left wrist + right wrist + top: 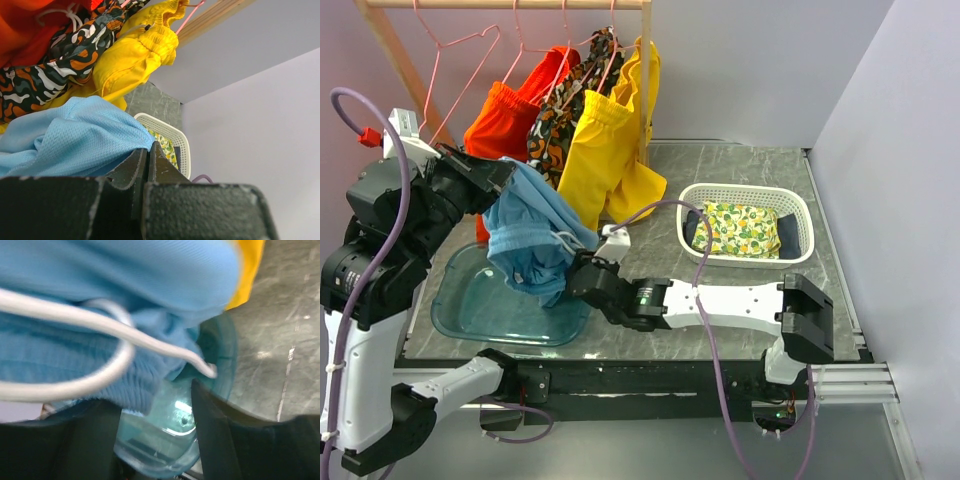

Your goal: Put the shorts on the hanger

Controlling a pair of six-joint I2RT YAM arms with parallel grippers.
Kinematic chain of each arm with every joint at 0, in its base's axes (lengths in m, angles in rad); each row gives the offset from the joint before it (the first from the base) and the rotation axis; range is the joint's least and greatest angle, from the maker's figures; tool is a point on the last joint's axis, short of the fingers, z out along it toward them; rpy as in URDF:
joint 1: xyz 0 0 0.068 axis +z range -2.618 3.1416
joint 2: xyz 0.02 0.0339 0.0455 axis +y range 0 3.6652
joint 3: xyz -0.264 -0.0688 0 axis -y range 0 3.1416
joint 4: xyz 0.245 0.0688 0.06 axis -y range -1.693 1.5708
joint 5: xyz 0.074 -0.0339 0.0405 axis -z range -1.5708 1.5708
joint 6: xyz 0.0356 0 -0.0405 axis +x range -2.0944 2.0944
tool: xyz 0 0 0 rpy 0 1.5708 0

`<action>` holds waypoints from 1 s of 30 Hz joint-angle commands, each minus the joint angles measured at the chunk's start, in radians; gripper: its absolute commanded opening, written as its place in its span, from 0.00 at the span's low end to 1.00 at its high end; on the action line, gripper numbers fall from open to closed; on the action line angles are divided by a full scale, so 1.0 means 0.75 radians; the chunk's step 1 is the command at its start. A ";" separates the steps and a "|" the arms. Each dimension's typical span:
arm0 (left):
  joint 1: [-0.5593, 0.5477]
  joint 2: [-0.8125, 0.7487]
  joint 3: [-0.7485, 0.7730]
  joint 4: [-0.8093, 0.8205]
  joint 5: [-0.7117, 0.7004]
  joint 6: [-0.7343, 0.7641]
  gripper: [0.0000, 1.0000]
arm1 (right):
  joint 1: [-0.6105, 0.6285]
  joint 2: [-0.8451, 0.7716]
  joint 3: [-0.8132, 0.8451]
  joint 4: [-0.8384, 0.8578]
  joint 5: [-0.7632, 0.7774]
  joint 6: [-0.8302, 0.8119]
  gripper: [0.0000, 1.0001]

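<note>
Two pairs near the tabletop's (740, 170) left edge: left fingers (165, 172) pinch the sky-blue shorts (530, 240), right fingers (215, 440) gape wide just beside.

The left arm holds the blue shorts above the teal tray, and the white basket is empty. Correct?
No, not empty. The left arm holds the blue shorts above the teal tray, and the white basket holds a yellow-green patterned cloth; the top external view shows it.

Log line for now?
left tool: shut on light-blue mesh fabric shorts, lifted | right tool: open at waistband | thin pink wire hanger: empty on wooden rail
</note>
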 commanded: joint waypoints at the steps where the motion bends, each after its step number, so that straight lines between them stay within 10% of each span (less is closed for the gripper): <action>1: 0.002 -0.018 0.064 0.157 0.015 -0.010 0.01 | -0.070 -0.051 -0.043 -0.022 0.109 0.126 0.46; 5: 0.000 -0.030 0.050 0.167 -0.003 0.004 0.01 | -0.109 -0.226 -0.110 -0.079 0.185 0.120 0.00; 20: 0.002 0.050 -0.093 0.247 0.138 0.045 0.01 | -0.115 -0.849 0.398 -0.572 0.341 -0.498 0.00; 30: -0.275 0.072 -0.847 0.576 0.334 0.121 0.01 | -0.205 -0.767 0.379 -1.055 0.206 -0.333 0.00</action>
